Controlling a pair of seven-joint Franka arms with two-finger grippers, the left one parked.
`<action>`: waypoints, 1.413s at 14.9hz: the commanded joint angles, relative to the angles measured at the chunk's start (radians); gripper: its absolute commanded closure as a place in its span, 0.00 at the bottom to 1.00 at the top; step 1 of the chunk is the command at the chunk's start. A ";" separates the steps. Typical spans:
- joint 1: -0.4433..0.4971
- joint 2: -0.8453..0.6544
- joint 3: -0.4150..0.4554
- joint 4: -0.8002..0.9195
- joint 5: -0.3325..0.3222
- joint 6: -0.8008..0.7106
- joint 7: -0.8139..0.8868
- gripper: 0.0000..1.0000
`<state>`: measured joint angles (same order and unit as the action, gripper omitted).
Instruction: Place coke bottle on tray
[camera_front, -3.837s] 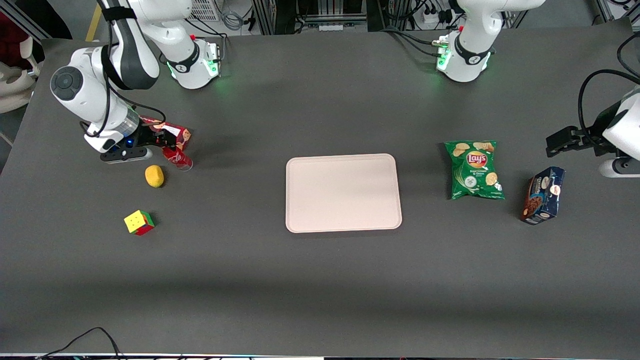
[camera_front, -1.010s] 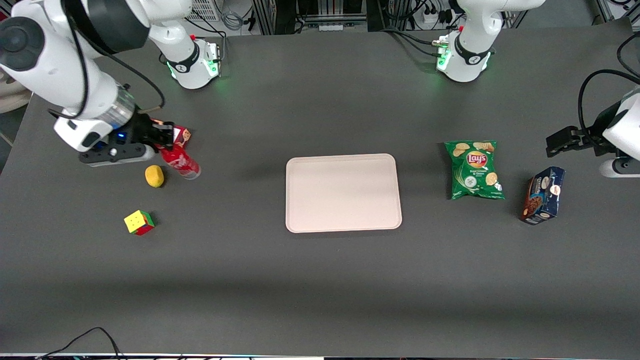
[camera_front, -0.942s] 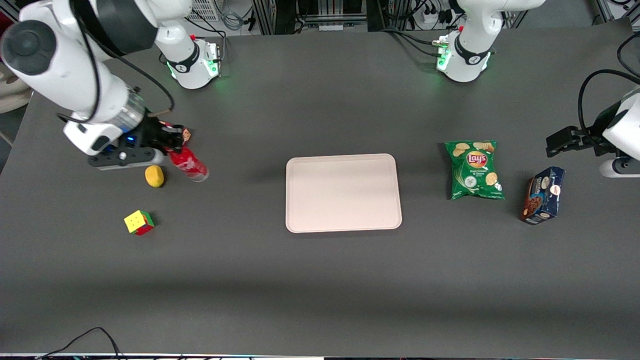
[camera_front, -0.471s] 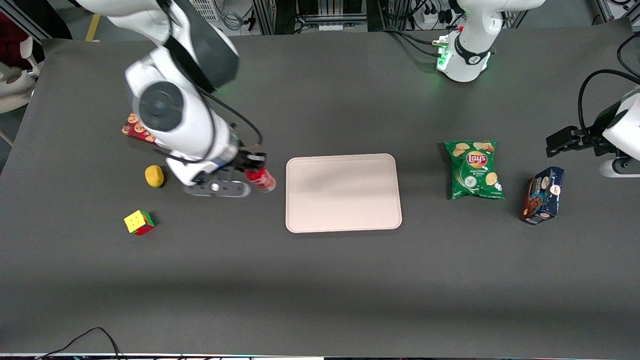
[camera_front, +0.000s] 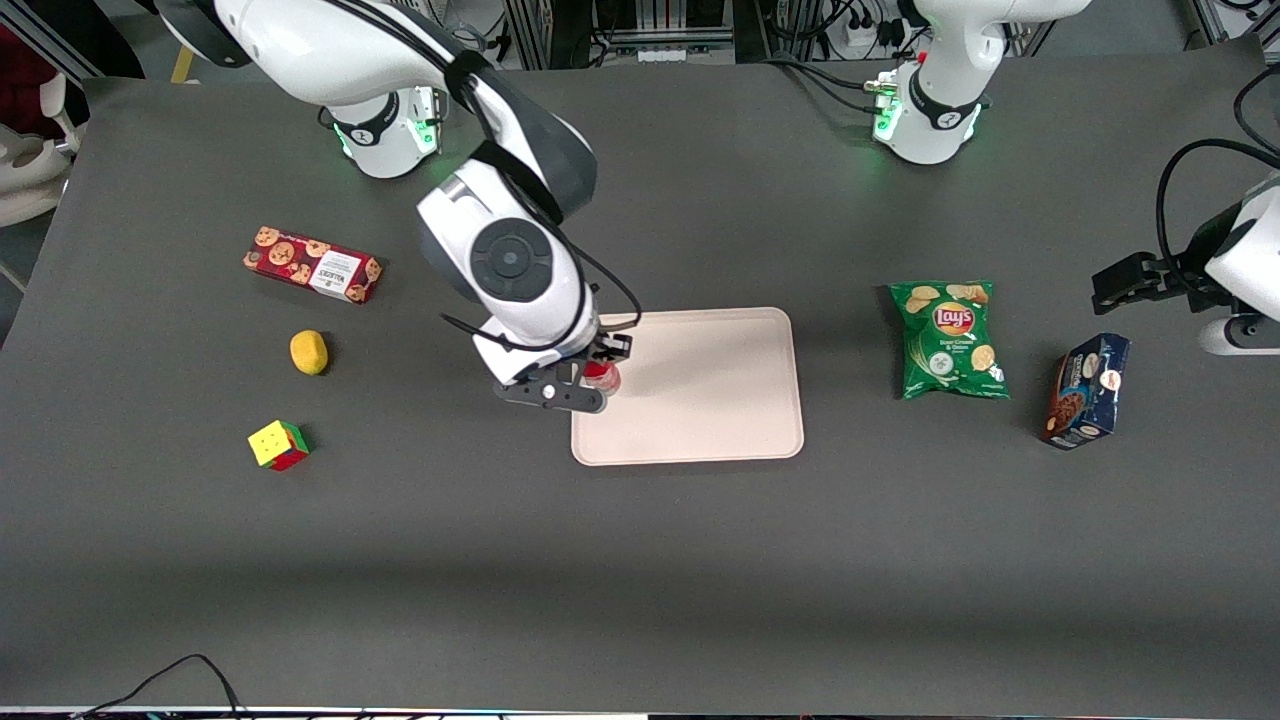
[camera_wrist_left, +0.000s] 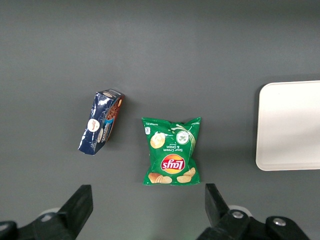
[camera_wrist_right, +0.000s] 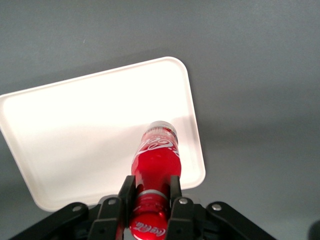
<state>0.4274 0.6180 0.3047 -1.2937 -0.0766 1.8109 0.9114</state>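
Note:
My right gripper is shut on the coke bottle, a small red bottle with a white script logo, and holds it in the air over the edge of the tray that is toward the working arm's end. In the right wrist view the fingers clamp the bottle just below its red cap, with the clear base pointing down at the pale pinkish-beige tray. In the front view the arm hides most of the bottle. The tray has nothing on it.
Toward the working arm's end lie a red cookie box, a lemon and a colour cube. Toward the parked arm's end lie a green chips bag and a dark blue box, both also in the left wrist view.
The gripper lifted the bottle from beside the cookie box and carried it across the table toward the tray. It now hangs over the tray's edge. The cookie box is uncovered.

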 joint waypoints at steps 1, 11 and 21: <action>0.011 0.035 0.004 0.002 -0.051 0.066 0.064 1.00; 0.010 0.037 0.004 -0.096 -0.095 0.169 0.081 1.00; -0.034 0.004 0.010 -0.096 -0.084 0.165 0.064 0.00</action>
<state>0.4301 0.6674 0.3038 -1.3853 -0.1499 1.9821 0.9613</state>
